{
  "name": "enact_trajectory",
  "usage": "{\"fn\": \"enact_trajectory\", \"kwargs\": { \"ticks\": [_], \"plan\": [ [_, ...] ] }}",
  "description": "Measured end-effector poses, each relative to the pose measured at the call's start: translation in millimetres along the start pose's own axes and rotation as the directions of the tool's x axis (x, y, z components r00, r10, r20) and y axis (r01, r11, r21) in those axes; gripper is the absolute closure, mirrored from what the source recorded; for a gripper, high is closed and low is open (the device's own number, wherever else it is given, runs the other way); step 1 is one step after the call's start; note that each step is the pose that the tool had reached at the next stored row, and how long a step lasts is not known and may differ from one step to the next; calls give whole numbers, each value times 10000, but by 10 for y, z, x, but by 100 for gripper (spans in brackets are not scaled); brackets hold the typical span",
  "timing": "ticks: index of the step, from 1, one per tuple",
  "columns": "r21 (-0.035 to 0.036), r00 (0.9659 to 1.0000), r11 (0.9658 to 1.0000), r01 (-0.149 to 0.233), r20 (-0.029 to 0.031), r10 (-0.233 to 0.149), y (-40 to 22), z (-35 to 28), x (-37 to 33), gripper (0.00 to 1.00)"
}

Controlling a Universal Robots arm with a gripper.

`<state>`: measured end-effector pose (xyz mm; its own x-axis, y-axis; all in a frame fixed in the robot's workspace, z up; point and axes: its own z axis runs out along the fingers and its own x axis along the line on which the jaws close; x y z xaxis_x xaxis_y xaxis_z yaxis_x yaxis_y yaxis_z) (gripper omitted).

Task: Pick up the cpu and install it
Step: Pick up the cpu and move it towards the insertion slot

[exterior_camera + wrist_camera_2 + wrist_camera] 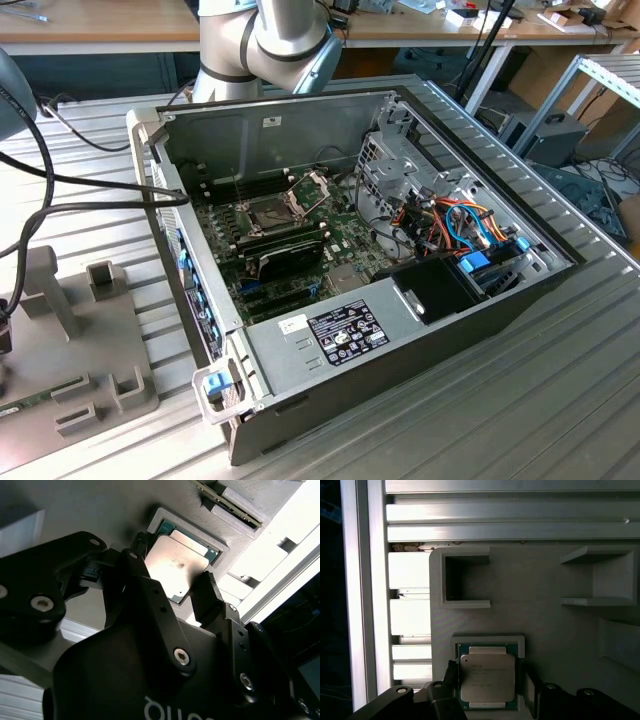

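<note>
Ribbed aluminium slats make up the table (480, 410), on which an open grey steel computer case (280, 135) is laid on its side, with its green motherboard (345, 235) exposed. At twelve o'clock from the case in the exterior view, the silver-grey jointed robot arm (270, 40) is mounted. At eight o'clock from the case, a matt grey plastic fixture (60, 335) with upright blocks and pockets is set on the table. On the motherboard, the dark square socket (272, 212) is seen with its metal frame raised. In the second wrist view the black two-fingered gripper (175, 565) is held over the fixture, its fingers (207, 595) apart, one on each side of a square recess. The cpu (487, 677), a small flat square chip with a dull silvery metal top and green edge, is seated flat in that recess. Whether the fingers touch its edges cannot be told.
</note>
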<state>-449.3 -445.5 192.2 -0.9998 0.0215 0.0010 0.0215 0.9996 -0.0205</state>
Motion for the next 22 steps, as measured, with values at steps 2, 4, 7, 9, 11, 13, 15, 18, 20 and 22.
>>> {"fn": "enact_trajectory", "kwargs": {
  "ticks": [2, 4, 7, 9, 11, 13, 15, 18, 20, 22],
  "plan": [
    [0, 10000, 10000, 0, 0, 0, 6, 0, 0, 38],
    [-1, 10000, 10000, 0, 0, 0, 14, 0, 0, 38],
    [0, 10000, 10000, 2, -1, -2, 14, 0, 0, 38],
    [-1, 10000, 10000, 1, 0, -1, 15, 0, 0, 38],
    [0, 10000, 10000, 1, 0, -1, 16, 0, 0, 38],
    [0, 10000, 10000, 1, 0, -1, 17, 0, 0, 38],
    [0, 10000, 10000, 0, -1, 0, 18, 0, 6, 38],
    [0, 10000, 10000, 1, -1, -1, 17, 0, 15, 38],
    [-1, 10000, 10000, 1, 0, -1, 17, 0, 15, 38],
    [0, 10000, 10000, 0, -1, 0, 17, 0, 16, 38]
  ]
}}
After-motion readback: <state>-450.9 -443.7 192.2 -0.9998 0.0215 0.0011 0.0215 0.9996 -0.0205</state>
